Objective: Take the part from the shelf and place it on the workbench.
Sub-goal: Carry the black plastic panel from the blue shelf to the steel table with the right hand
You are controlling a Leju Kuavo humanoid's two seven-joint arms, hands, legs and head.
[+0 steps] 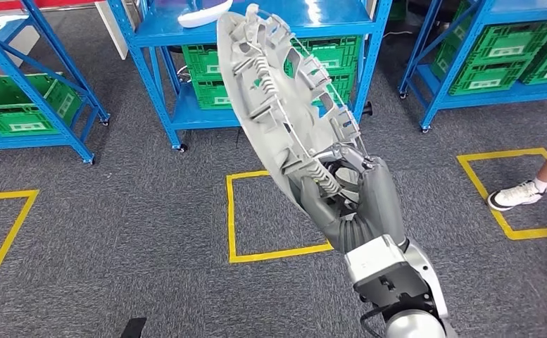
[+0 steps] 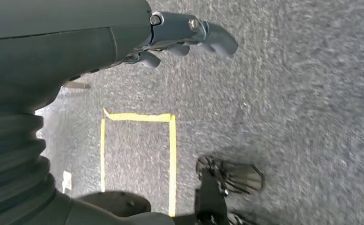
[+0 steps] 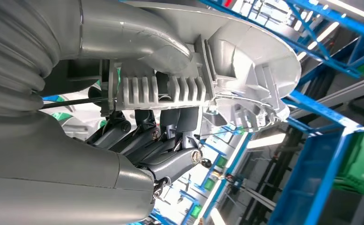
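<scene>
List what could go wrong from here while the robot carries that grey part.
1. The right hand grips the large grey part only at its lower edge, so most of it sticks up unsupported; it could tip or slip out.
2. The raised part stands in front of the blue shelf in the head view, hiding what lies ahead.
3. A person's foot is close on the right; a turn could swing the part that way.
</scene>
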